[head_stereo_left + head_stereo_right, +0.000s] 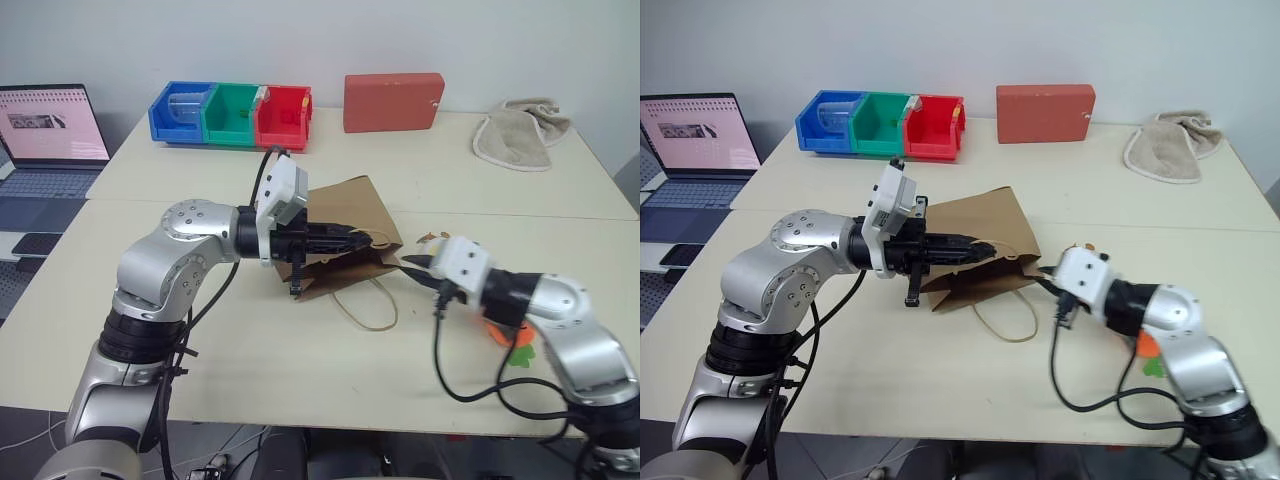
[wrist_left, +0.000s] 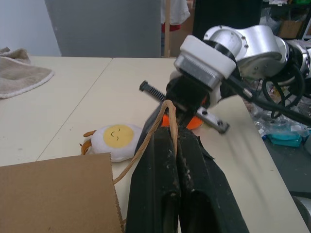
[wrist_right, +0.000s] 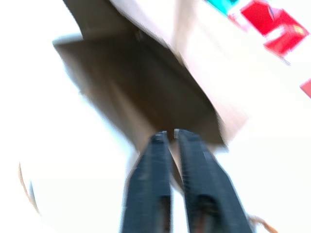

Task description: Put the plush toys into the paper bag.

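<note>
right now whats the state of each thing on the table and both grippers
paper bag: lying on its side, mouth toward the right gripper, propped open
left gripper: shut on the bag's upper handle
right gripper: by the bag's mouth, holding nothing
egg toy: on the table, outside the bag
carrot toy: on the table, partly hidden by the right arm
towel: crumpled

- Both arms are showing rounded silver-grey metal shells with dark joint rings and small screw holes.
- A white boxy housing is sitting at each wrist.
- Black cables are looping loosely beside both forearms.
- The left gripper (image 1: 365,240) and right gripper (image 1: 412,264) are carrying slim black fingers.
</note>
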### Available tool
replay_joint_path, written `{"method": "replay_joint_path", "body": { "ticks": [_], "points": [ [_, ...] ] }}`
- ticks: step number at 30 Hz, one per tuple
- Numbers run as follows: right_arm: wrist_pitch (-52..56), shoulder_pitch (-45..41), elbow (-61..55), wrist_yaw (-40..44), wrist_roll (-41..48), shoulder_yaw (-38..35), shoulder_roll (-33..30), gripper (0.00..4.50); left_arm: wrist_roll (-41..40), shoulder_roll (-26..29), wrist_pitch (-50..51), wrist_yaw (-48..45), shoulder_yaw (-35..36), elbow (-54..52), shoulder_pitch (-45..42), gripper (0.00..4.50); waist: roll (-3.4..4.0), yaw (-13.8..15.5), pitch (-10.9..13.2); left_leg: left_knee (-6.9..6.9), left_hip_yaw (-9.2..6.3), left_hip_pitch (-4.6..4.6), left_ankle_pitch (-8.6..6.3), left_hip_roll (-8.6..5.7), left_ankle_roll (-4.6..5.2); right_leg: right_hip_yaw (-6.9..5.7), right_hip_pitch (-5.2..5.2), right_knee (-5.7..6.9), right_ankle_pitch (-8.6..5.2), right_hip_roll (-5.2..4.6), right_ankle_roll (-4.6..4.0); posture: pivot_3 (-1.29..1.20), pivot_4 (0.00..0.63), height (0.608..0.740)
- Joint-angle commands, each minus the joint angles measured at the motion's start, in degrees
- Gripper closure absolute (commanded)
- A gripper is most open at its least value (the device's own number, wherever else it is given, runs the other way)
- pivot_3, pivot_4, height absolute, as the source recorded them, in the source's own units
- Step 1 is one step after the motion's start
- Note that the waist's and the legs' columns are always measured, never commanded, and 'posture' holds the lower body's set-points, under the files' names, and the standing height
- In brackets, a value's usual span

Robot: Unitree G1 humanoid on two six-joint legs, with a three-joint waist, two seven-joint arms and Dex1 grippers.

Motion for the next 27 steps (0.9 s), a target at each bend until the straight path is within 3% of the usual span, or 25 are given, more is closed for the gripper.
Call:
{"method": "replay_joint_path", "body": {
  "ticks": [1, 5, 12, 22, 25, 27],
  "points": [
    [-6.6, 1.8, 2.9, -0.9, -4.1, -1.4, -3.9, 2.52, 0.0, -0.1, -1.1, -0.3, 0.9, -0.3, -1.1, 4.50, 0.00, -0.1, 0.0, 0.00, 0.01, 0.01, 0.00, 0.00, 0.00, 0.00, 0.00, 0.01, 0.00, 0.00, 0.00, 0.00, 0.150, 0.740],
    [-8.8, 4.8, 4.9, -4.1, -9.9, 1.1, -5.5, 1.16, 0.2, 0.5, -1.4, -0.8, 1.1, 0.0, -1.0, 4.50, 0.00, -0.2, 0.0, -0.02, 0.03, 0.03, 0.00, 0.01, 0.00, 0.02, -0.01, 0.02, -0.02, 0.02, -0.03, 0.00, 0.150, 0.740],
    [-12.5, 3.1, 10.5, -8.2, -15.6, 4.6, -3.5, 1.16, 0.2, 0.9, -1.2, -1.1, 1.4, 0.4, -1.8, 4.50, 0.00, -0.2, 0.0, 0.02, 0.05, 0.02, 0.00, 0.00, 0.00, 0.05, -0.01, 0.02, -0.02, 0.02, -0.03, 0.00, 0.150, 0.740],
    [-21.4, 0.2, 17.9, -9.4, -21.0, 7.0, -4.5, 4.48, -0.2, 1.8, -0.5, -1.1, 1.6, 0.0, -2.0, 4.50, 0.00, -0.2, 0.0, 0.01, 0.03, 0.01, 0.00, 0.00, 0.00, 0.05, -0.01, 0.02, -0.02, 0.02, -0.03, 0.00, 0.150, 0.740],
    [-25.4, -1.1, 20.0, -9.3, -21.3, 6.8, -5.1, 4.48, -0.3, 1.9, -0.4, -1.0, 1.8, 0.1, -2.2, 4.50, 0.00, -0.2, 0.0, 0.03, 0.05, 0.02, 0.00, -0.01, 0.00, 0.07, 0.01, 0.02, -0.01, 0.02, -0.02, 0.00, 0.150, 0.740],
    [-29.8, -1.7, 18.6, -4.6, -17.0, 6.1, -6.8, 4.48, -0.3, 1.9, -0.4, -1.0, 1.8, 0.4, -2.3, 4.50, 0.00, -0.2, 0.0, 0.04, 0.05, 0.02, 0.00, -0.01, 0.00, 0.07, 0.01, 0.02, -0.01, 0.02, -0.02, 0.00, 0.150, 0.740]
  ]
}}
